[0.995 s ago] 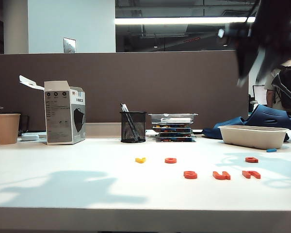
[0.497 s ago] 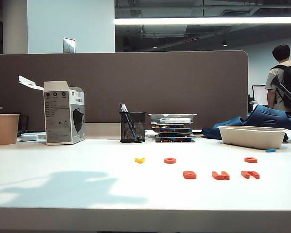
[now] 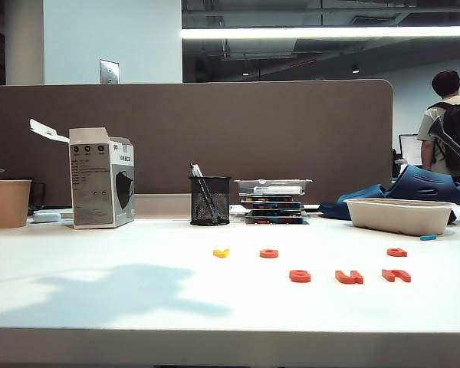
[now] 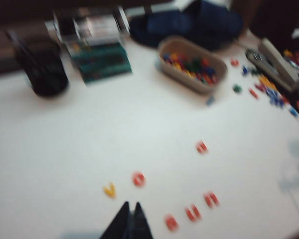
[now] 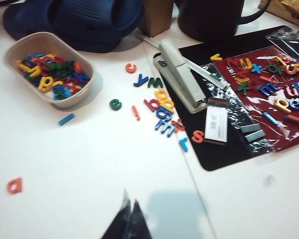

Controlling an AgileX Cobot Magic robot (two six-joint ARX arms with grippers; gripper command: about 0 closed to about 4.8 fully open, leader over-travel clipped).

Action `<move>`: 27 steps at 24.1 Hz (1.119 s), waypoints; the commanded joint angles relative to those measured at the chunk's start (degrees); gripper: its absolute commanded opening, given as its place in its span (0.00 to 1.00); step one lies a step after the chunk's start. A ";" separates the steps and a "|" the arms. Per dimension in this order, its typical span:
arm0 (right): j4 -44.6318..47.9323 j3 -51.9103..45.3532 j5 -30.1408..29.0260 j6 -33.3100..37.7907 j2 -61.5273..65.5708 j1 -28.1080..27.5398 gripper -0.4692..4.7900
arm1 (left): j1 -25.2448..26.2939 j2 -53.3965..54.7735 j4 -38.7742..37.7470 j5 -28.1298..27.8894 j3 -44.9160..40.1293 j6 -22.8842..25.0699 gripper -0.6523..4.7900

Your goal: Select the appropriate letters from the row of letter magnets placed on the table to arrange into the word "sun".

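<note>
We are hovering both grippers, left gripper [image 4: 130,221] and right gripper [image 5: 128,219], jaws pressed together, the left nearer the three front letters [image 4: 191,212] beside the yellow letter [image 4: 109,190].

Smooth, faintly sheeny white counter [image 3: 100,253]; matt brown cloth-like partition panel [image 3: 215,130]; matt plastic letter magnets, five orange-red and one yellow [image 3: 221,252]; black wire-mesh metal pen holder [image 3: 210,201]; plain brown paper cup [image 3: 10,202]; printed cardboard box [image 3: 101,178]; matt beige pulp-like tray [image 3: 399,215]; grey metal stapler [image 5: 178,74]; crinkled glossy clear plastic film [image 5: 269,89] over a red sheet.
</note>
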 commanded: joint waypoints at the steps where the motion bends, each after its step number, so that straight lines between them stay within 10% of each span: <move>1: 3.80 -3.52 -0.42 1.97 -6.38 0.13 0.08 | 7.65 -0.24 6.73 -0.24 4.28 8.96 0.11; 11: 4.09 -9.51 -6.38 2.38 -21.46 3.37 0.08 | 37.70 -6.47 -3.63 4.68 17.55 17.49 0.11; 27: 5.20 -16.28 -5.75 2.78 -30.53 15.50 0.08 | 40.35 -33.68 -10.84 -0.72 -3.61 18.10 0.11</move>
